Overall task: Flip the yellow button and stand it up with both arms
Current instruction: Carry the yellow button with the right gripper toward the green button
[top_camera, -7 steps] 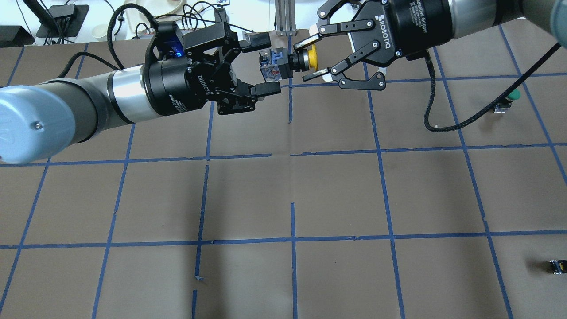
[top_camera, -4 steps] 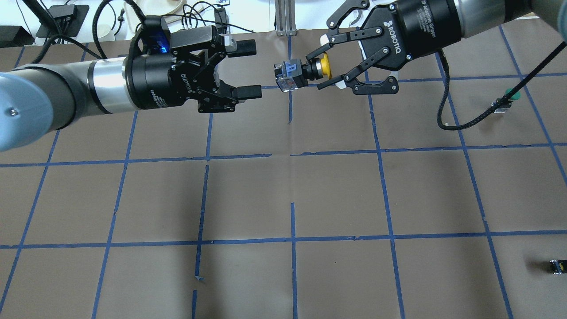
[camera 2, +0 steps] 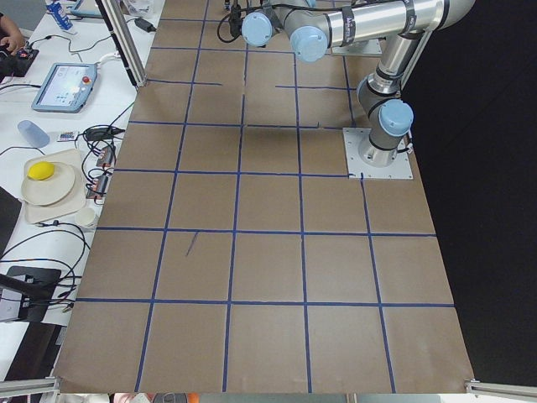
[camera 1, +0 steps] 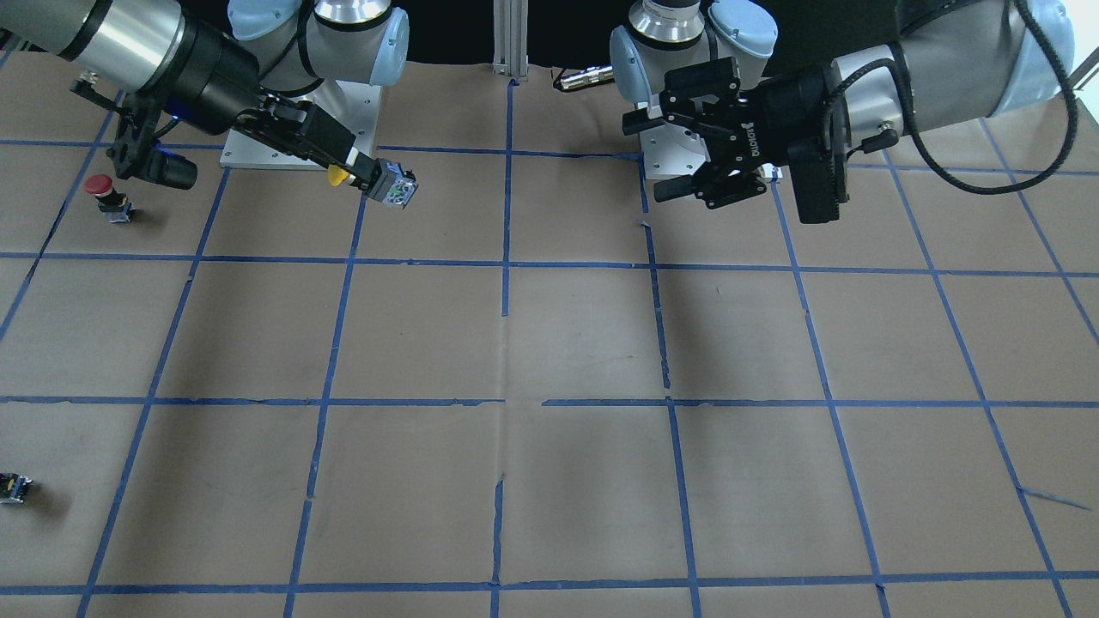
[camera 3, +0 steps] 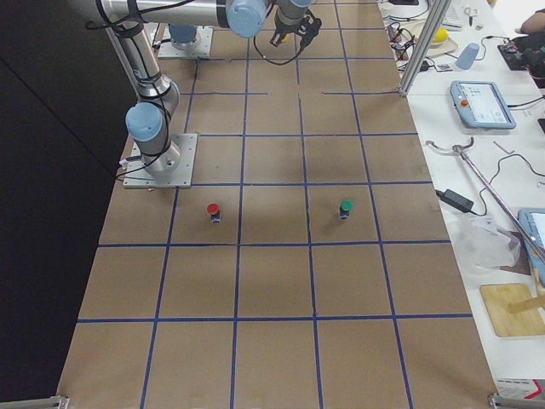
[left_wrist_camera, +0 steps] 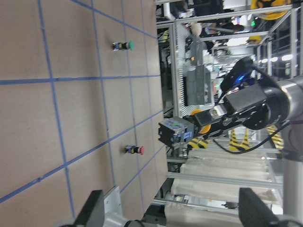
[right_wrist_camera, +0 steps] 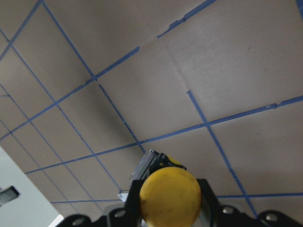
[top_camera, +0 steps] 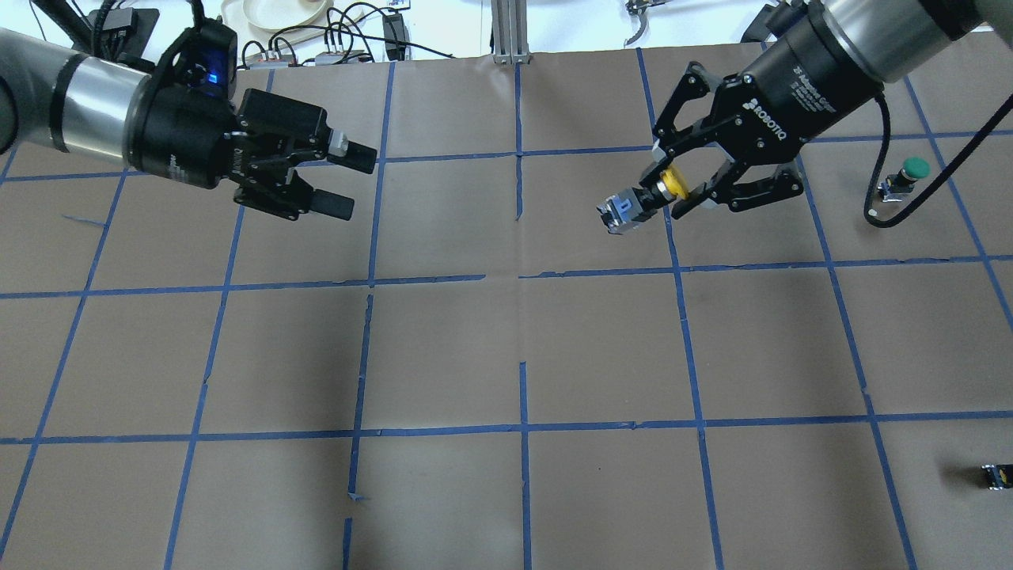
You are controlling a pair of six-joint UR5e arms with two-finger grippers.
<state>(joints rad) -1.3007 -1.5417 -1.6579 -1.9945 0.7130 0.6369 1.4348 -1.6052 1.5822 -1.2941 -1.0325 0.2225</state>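
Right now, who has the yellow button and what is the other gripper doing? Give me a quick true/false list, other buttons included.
1. The right gripper grips the yellow button at its cap end. True.
2. The left gripper is shut on the button's block. False: it is open, empty and well apart from the button.
3. The yellow button stands upright on the table. False: it is tilted in the right gripper, block end pointing away from the fingers.
4. A green button stands on the table on the right arm's side. True.
5. The red button touches the green one. False: they stand apart, in separate grid squares.
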